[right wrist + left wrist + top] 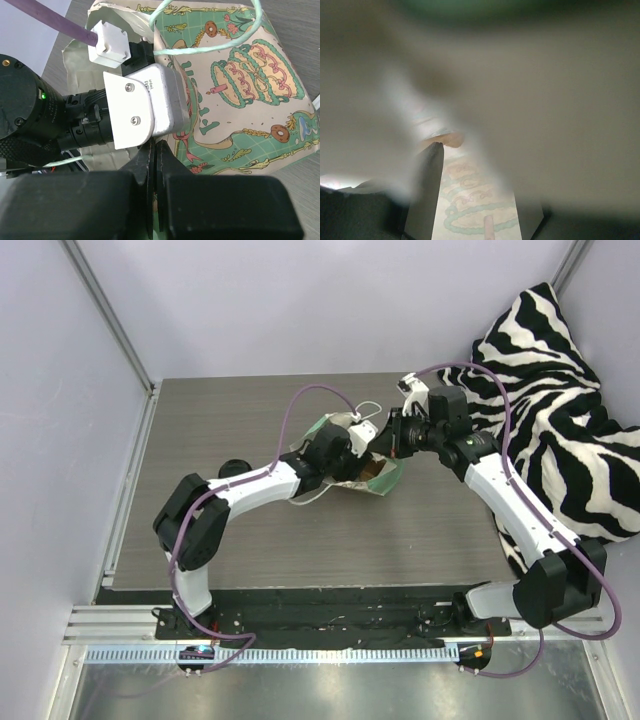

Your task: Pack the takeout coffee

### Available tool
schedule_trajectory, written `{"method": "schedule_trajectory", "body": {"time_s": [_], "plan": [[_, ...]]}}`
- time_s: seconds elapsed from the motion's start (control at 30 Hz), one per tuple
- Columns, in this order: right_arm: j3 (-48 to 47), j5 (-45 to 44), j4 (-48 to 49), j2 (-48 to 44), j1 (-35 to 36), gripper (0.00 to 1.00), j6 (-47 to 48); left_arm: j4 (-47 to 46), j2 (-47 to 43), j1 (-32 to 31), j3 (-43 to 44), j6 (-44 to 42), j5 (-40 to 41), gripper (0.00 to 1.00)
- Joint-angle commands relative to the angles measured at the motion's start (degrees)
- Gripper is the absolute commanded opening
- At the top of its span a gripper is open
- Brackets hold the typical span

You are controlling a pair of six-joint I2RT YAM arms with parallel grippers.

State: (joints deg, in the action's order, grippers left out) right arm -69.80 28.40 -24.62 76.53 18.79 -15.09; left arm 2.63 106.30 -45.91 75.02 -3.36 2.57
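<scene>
The mint-green paper bag (pixel 385 478) lies mid-table; its cake print fills the right wrist view (pixel 250 85). My left gripper (pixel 477 200) is reached inside the bag, its dark fingers (pixel 426 195) apart with only the bag's printed wall between them. Blurred paper covers most of that view. My right gripper (pixel 157 150) is shut on the bag's paper edge, right beside the left wrist camera (pixel 145 107). A small round black thing (pixel 233 468) sits on the table just beyond the left forearm; it may be the coffee's lid, and no tan cup body shows.
A brown patch (pixel 376 472) shows at the bag's mouth; I cannot tell what it is. A zebra-striped cushion (pixel 560 410) lies at the table's right edge. Purple cables (pixel 300 405) loop over both arms. White string handles (pixel 210 42) lie across the bag.
</scene>
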Motion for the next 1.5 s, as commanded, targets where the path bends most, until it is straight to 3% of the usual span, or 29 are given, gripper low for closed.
{"method": "schedule_trajectory", "body": {"time_s": [0.0,0.13,0.27,0.5,0.6,1.0,1.07,1.1,1.17,1.27,1.47], "plan": [[-2.1,2.7,3.3,-1.0,0.9,0.01,-0.7,9.5,3.1,-0.1,-2.0,-1.8,2.4,0.59],[-2.2,1.8,3.2,-0.6,0.9,0.01,-0.6,11.9,3.6,-0.1,-2.6,-1.6,2.1,0.56],[-2.1,0.7,3.2,-0.6,0.9,0.01,0.0,13.4,5.4,-0.1,-1.9,-1.5,2.3,0.47],[-2.1,-1.3,1.5,-0.5,0.9,0.01,1.9,13.2,3.4,0.6,-1.0,-1.0,0.9,0.07],[-1.9,-2.6,1.3,-0.7,0.9,0.01,2.6,11.2,-0.6,0.6,-1.3,-1.4,-1.2,0.0],[0.6,-8.5,3.5,-3.4,1.0,0.01,4.9,1.2,-15.1,0.6,-8.8,-4.6,-7.2,0.0],[0.6,-8.5,3.6,-3.5,1.0,0.01,4.8,1.5,-16.2,0.5,-10.2,-6.0,-9.1,0.15],[0.6,-8.6,3.7,-3.6,1.0,0.01,4.9,1.3,-17.9,0.5,-10.9,-6.9,-9.5,0.34],[0.6,-8.4,4.0,-3.7,1.0,0.01,5.2,0.3,-19.5,0.5,-13.1,-11.0,-11.2,0.45],[0.9,-7.1,4.6,-3.8,1.0,0.01,5.3,0.4,-21.0,0.5,-14.9,-17.8,-14.8,0.47],[1.8,-3.1,6.3,-4.5,1.0,0.01,6.5,6.4,-19.5,0.6,-13.5,-39.5,-18.4,0.45]]}}
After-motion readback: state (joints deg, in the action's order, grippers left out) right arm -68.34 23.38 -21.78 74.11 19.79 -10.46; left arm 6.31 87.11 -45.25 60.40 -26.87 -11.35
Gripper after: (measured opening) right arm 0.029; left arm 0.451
